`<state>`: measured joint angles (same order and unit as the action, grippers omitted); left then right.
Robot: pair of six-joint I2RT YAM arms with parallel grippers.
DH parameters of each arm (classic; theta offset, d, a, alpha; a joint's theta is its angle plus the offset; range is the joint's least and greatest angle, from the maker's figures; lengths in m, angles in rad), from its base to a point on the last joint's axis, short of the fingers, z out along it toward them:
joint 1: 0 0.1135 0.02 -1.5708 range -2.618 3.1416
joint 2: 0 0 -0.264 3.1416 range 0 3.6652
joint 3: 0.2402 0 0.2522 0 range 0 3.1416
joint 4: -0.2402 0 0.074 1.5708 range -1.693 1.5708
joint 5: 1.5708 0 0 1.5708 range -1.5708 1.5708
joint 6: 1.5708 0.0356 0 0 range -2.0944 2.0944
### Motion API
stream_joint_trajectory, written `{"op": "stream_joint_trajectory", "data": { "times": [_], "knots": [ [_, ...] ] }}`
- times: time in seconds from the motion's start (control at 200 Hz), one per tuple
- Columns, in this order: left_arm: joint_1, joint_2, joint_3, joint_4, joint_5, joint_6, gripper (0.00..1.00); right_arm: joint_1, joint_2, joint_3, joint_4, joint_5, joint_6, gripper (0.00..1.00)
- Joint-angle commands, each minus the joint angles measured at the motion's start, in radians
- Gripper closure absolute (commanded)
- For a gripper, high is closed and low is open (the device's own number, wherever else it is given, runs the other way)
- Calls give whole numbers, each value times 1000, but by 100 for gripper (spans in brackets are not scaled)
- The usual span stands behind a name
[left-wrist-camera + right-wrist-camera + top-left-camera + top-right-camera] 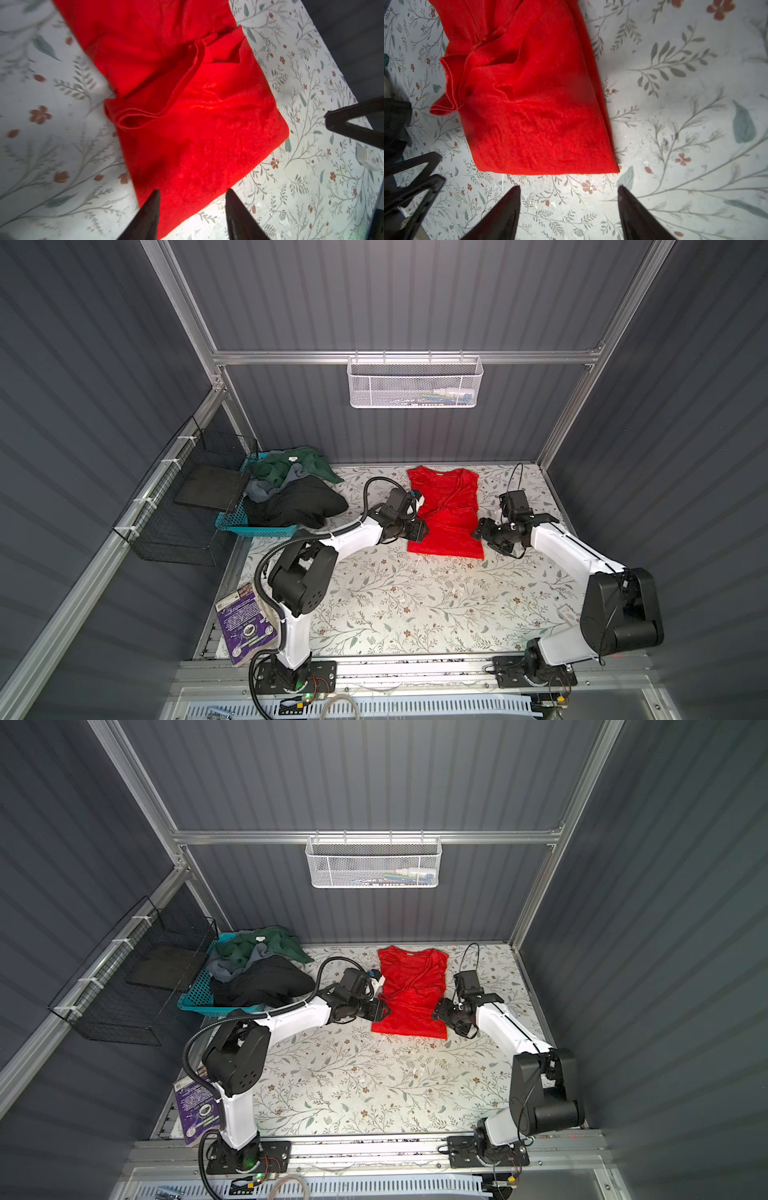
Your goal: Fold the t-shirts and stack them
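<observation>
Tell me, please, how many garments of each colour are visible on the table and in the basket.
red t-shirt: 1
dark green garment: 1
grey garment: 1
black garment: 1
Total: 4 visible; the crumpled pile may hide more.

T-shirt point(446, 510) flat on table point(415, 605); laden basket point(257, 529) left.

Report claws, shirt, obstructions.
Left claw open, right claw open, both empty. Red shirt flat on table, sides folded in. Nothing blocking.
</observation>
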<state>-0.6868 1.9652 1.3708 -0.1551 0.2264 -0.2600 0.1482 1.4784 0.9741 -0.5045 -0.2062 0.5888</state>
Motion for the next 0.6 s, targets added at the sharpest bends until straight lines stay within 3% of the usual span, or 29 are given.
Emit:
{"op": "stream_joint_trajectory", "data": {
  "times": [0.0,0.08,0.23,0.595],
  "knots": [
    [-3,60,76,9,72,36,48,-1,-24,-52,52,-35,33,26],
    [-3,110,100,28,72,26,45,-1,-20,-83,62,-39,45,26],
    [-1,207,223,-56,-41,24,43,-1,-22,-134,81,-16,53,27],
    [47,359,436,-99,-199,0,47,-1,5,-179,94,9,47,28]
  ]
}}
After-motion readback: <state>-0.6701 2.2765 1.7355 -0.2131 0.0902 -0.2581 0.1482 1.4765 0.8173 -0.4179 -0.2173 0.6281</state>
